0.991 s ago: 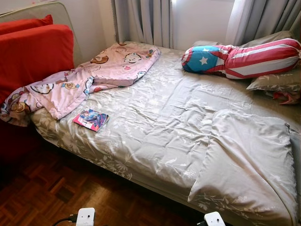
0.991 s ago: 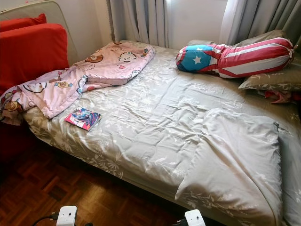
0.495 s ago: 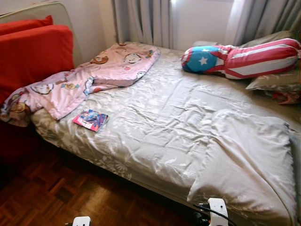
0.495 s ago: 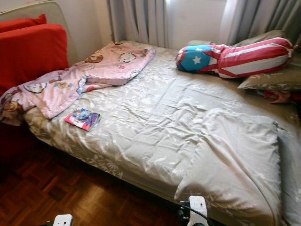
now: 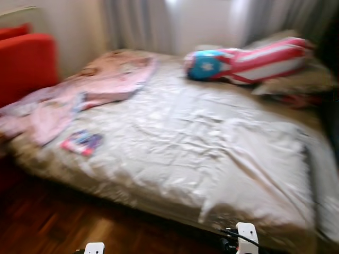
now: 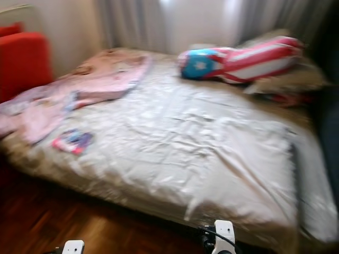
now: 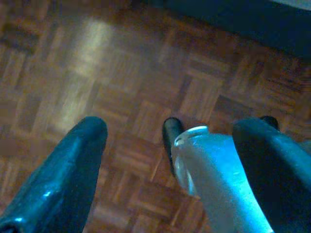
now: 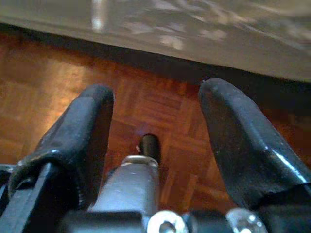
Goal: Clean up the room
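Head views, blurred: bed (image 5: 212, 153) ahead of both low arms, pink blanket (image 5: 90, 87) and book (image 5: 80, 142) toward the left side. Wrist views: left gripper (image 7: 167, 145) and right gripper (image 8: 155, 121) spread wide, empty, above parquet floor (image 7: 121, 73).

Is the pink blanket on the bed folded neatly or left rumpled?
Rumpled: the pink blanket lies crumpled unevenly along the bed's far left side, one end trailing toward the edge.

Head views heavily motion-blurred, edges smeared. Daylight thru curtains (image 5: 140, 24) at back, blown out near window. Sheen on bed sheet (image 5: 175, 137); floor (image 5: 47, 222) dim. Wrist views softer, w/ pale glare patch on parquet (image 7: 92, 53).
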`<state>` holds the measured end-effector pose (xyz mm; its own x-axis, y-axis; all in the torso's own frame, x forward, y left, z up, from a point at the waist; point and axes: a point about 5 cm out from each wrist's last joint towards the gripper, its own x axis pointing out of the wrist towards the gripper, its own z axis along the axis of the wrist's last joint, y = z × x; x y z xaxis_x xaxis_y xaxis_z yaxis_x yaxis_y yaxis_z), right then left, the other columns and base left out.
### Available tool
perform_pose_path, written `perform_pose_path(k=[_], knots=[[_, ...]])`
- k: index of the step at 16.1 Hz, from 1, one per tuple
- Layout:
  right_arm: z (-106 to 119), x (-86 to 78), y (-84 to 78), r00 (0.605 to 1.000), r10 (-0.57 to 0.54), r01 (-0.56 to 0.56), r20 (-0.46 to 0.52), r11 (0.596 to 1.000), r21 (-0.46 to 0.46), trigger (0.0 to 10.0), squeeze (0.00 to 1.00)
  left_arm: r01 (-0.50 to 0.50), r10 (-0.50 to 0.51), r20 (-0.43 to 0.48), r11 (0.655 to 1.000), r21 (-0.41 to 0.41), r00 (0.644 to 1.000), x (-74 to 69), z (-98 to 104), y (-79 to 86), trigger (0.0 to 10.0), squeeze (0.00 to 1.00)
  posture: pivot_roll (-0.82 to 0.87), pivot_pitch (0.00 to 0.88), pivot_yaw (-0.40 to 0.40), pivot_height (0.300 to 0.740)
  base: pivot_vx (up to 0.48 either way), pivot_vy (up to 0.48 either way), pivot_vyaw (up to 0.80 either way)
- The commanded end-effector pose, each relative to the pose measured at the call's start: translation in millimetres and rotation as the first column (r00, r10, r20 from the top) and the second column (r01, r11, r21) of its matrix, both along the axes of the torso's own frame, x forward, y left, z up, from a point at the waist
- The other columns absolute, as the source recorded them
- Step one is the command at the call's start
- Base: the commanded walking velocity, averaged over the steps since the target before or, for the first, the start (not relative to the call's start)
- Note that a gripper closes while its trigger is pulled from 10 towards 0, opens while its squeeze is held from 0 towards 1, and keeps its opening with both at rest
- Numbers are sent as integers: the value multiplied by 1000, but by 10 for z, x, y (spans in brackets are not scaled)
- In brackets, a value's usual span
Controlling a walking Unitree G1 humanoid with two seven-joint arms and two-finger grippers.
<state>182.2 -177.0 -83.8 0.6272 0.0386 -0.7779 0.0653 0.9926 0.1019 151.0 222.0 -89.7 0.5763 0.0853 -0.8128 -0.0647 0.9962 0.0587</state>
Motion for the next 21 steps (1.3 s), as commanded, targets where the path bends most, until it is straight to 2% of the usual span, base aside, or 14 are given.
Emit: perform_pose_path(k=[1, 3, 4, 5, 7, 9, 11, 16, 18, 21], knots=[[-13, -22, -3, 1000, 8, -8, -18, 1000, -4, 10000, 0, -12, 12, -11, 1000, 0, 1000, -27, -5, 33, 10000, 0, 9, 0, -7, 740, 0, 0, -788], [-15, -24, -1, 1000, 18, -18, -20, 1000, -7, 10000, 0, -10, 10, -11, 1000, 5, 1000, -37, -2, 58, 10000, 0, 9, 0, -7, 740, 0, 0, -788], [-18, -31, -1, 1000, 20, -20, -23, 1000, -7, 10000, 0, 44, -43, -17, 998, 50, 999, -61, 0, 91, 10000, 0, 10, 0, -7, 740, 0, -480, -788], [-19, -33, 0, 1000, 21, -21, -23, 1000, -8, 10000, 0, 50, -49, -19, 997, 56, 999, -71, -1, 99, 10000, 0, 10, 0, -8, 740, 0, -480, -788], [-22, -38, 6, 999, 24, -25, -25, 1000, -8, 10000, 0, 0, 1, -21, 999, 36, 1000, -113, -8, 135, 10000, 0, 9, 0, -9, 740, 0, -236, -788], [-23, -38, 14, 999, 25, -25, -25, 1000, -9, 10000, 0, 18, -17, -31, 999, 41, 999, -140, -16, 138, 10000, 0, 9, 0, -8, 740, 0, 0, -788], [-24, -39, 22, 999, 28, -28, -26, 1000, -9, 10000, 0, 17, -17, -21, 999, 35, 1000, -64, -7, 79, 10000, 0, 9, 0, -8, 740, 0, 0, -788], [-21, -37, 25, 999, 33, -33, -16, 999, -15, 10000, 0, 18, -18, -23, 999, 36, 1000, -54, -3, 86, 10000, 0, 8, 0, -8, 740, 0, 0, -630], [31, 45, 9, 998, 52, -50, 38, 998, -40, 10000, 0, 22, -22, -15, 999, 36, 1000, -34, 5, 84, 10000, 0, 8, 0, -8, 740, 0, 0, 0], [297, 439, 18, 962, 131, -108, 241, 988, -109, 10000, 0, 17, -18, 46, 999, 30, 999, 86, 64, 91, 10000, 0, 6, 0, -9, 740, 0, 0, 0]])
